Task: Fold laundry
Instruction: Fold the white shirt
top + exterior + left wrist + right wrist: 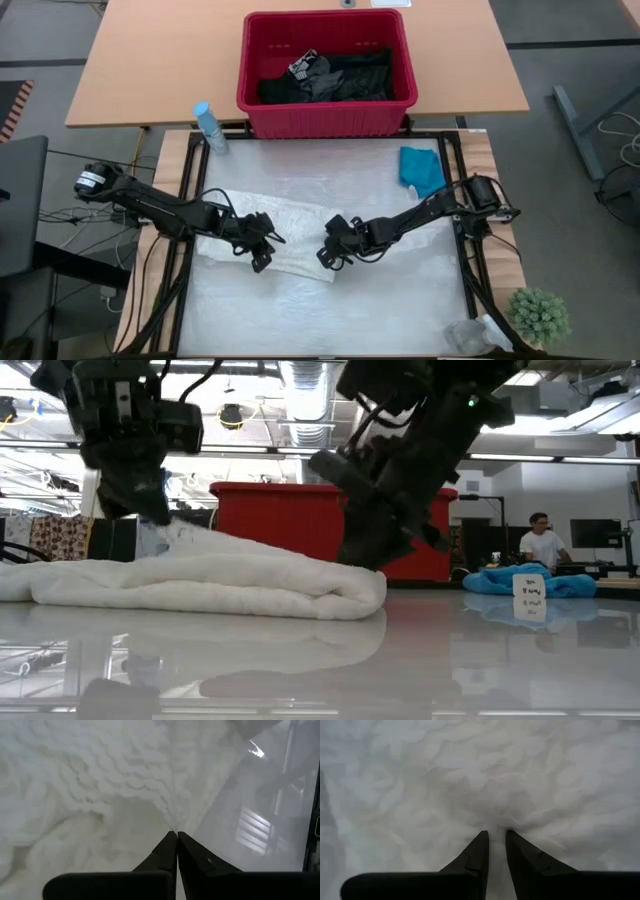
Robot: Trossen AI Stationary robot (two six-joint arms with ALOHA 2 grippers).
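A white lacy-textured garment (285, 232) lies bunched across the middle of the table, its rolled right end (345, 592) resting on the tabletop. My left gripper (262, 250) is shut on it near its left-middle. My right gripper (330, 252) slants down at the garment's right end, fingers a narrow gap apart. A small teal garment (422, 170) lies at the table's far right. Black clothes (330, 78) sit in the red basket (262, 108) beyond the far edge. My left gripper pinches a raised ridge of the white garment (172, 822) between its shut fingertips, slanting down from the table's left. The cloth is drawn up to a small peak (172, 532) there; the rest lies on the table. My right gripper's fingertips (481, 840) dig into the garment's right end (496, 822), slanting down from the table's right. The cloth puckers around the tips, and the garment lies on the table.
A blue spray bottle (210, 128) stands at the far left corner. A small green plant (540, 315) and a clear bottle (470, 335) sit at the near right. A person (543, 545) sits in the room behind. Bare tabletop lies along the near side.
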